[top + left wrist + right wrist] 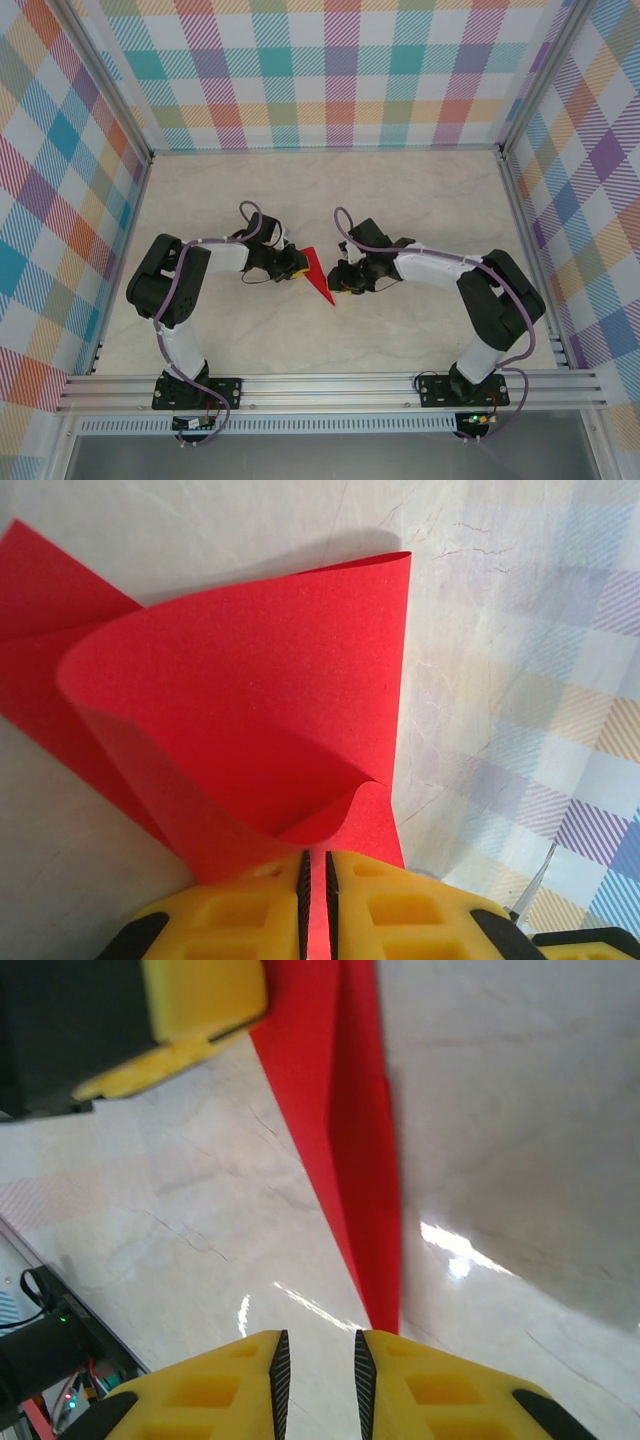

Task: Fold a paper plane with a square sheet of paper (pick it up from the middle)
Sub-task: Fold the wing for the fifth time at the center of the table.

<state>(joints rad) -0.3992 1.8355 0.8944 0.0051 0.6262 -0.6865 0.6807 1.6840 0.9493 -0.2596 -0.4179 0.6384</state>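
Note:
The square sheet of paper point(318, 272) is bright red, folded into a narrow pointed wedge between the two arms near the table's middle. My left gripper point(297, 266) is shut on its left edge. In the left wrist view the paper point(250, 700) curls up in a loop in front of the left gripper point(316, 880), with a strip pinched between the pads. My right gripper point(340, 283) sits at the wedge's near tip. In the right wrist view the right gripper point(318, 1355) has its jaws slightly apart over bare table, and the paper's point point(345, 1130) ends against the right-hand finger.
The pale marble table point(420, 200) is walled by checked panels point(330, 70) on three sides. An aluminium rail point(330, 388) runs along the near edge. My left gripper's yellow finger point(190, 1010) shows at the top left of the right wrist view.

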